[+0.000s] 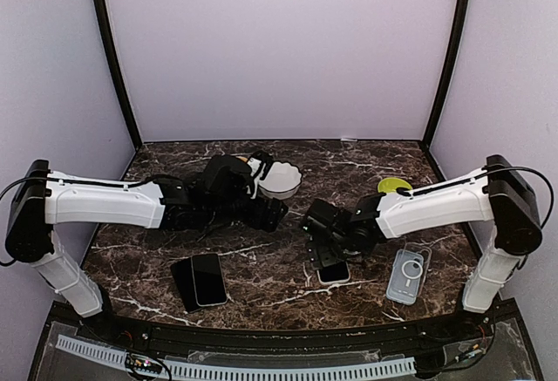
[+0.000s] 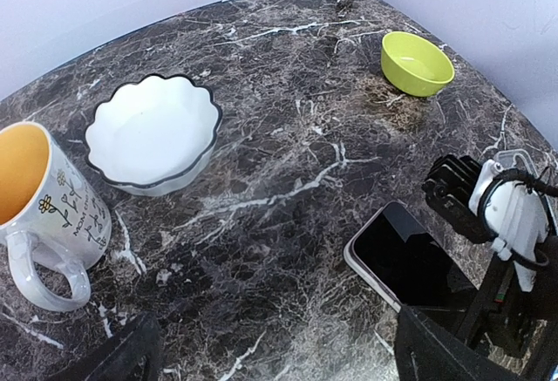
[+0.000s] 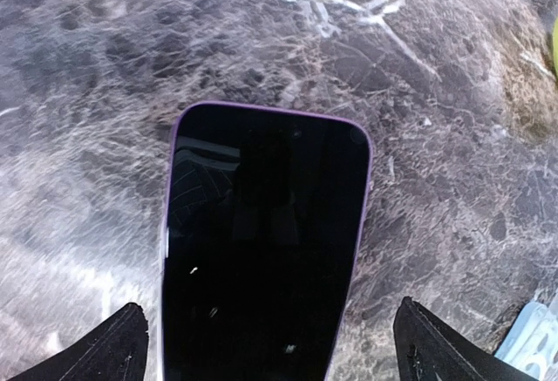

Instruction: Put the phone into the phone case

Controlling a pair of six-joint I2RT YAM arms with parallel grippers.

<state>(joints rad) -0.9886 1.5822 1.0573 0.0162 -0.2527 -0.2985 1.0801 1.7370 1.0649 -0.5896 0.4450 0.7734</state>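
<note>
The right pincer [image 3: 279, 350] is hovering low over the phone [image 3: 261, 250]. Its two fingers [image 3: 118, 346] are standing wide apart and gripping nothing, and a gap is showing between each finger and the phone's purple edge. The phone is lying flat, screen up, on the marble table [image 3: 453, 93], directly beneath and between the fingers, with its far end projecting ahead of the pincer. The phone case [image 1: 408, 275], clear and empty, is lying flat to the pincer's right, near the phone but apart from it.

Step in hand, by judgement: the pincer is acquiring the phone, and insertion is not yet begun. The next move is calling for three actions:
- lowering the fingers alongside the phone's long edges
- closing on those edges squarely
- lifting the phone level, then carrying it rightward over the case

Farther to the left, the left pincer [image 2: 279, 363] is hanging with its fingers apart, empty. A white bowl [image 2: 153, 132] and a mug [image 2: 39, 207] are sitting ahead of it.
</note>
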